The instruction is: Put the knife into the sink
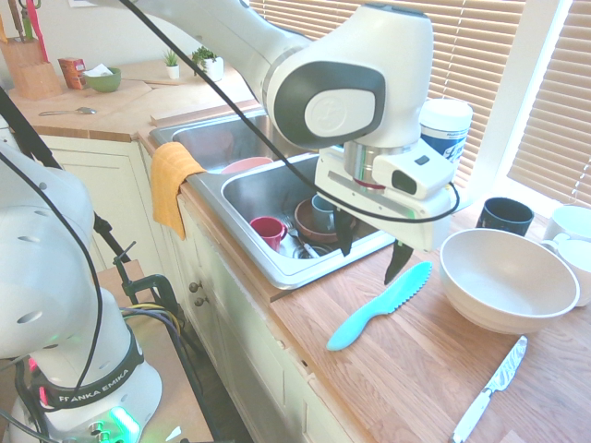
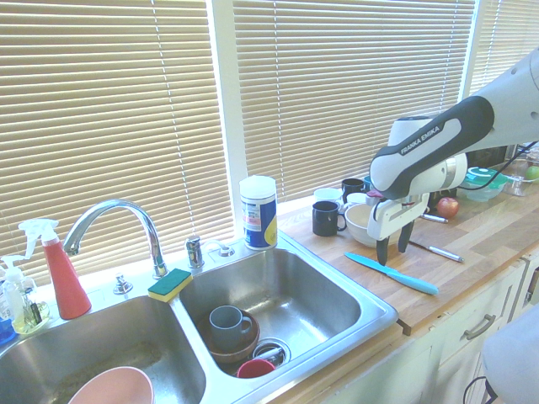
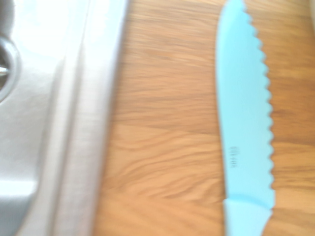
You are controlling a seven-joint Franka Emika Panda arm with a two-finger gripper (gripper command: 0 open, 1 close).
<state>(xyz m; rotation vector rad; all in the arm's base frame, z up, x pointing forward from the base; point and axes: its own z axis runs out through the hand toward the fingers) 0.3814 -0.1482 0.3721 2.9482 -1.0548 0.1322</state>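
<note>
The turquoise plastic knife (image 1: 380,305) lies flat on the wooden countertop (image 1: 406,369), just beside the sink (image 1: 277,198) but wholly outside it. It is a one-piece moulding with a serrated blade edge and a curved, rounded handle; the wrist view shows the sawtooth edge and a smooth matte surface (image 3: 244,123) against warm, streaked wood grain, with the brushed steel rim (image 3: 83,118) of the sink alongside.

The gripper (image 1: 371,251) hangs above the blade end of the knife, its two dark fingers spread apart and holding nothing; they do not touch the knife.

The sink is stainless steel, rectangular, with two basins and a shiny rim. The basin nearer the knife holds a grey mug (image 2: 226,321) standing in a brown bowl (image 2: 236,347) and a red cup (image 1: 268,229). A curved chrome faucet (image 2: 114,223) rises behind the divider, with a yellow-and-green sponge (image 2: 170,284) at its foot. An orange cloth (image 1: 171,180) drapes over the sink's front edge.

On the countertop beyond the knife stands a wide, smooth cream bowl (image 1: 510,279). A slim silver knife with a white handle (image 1: 489,388) lies apart near it.
</note>
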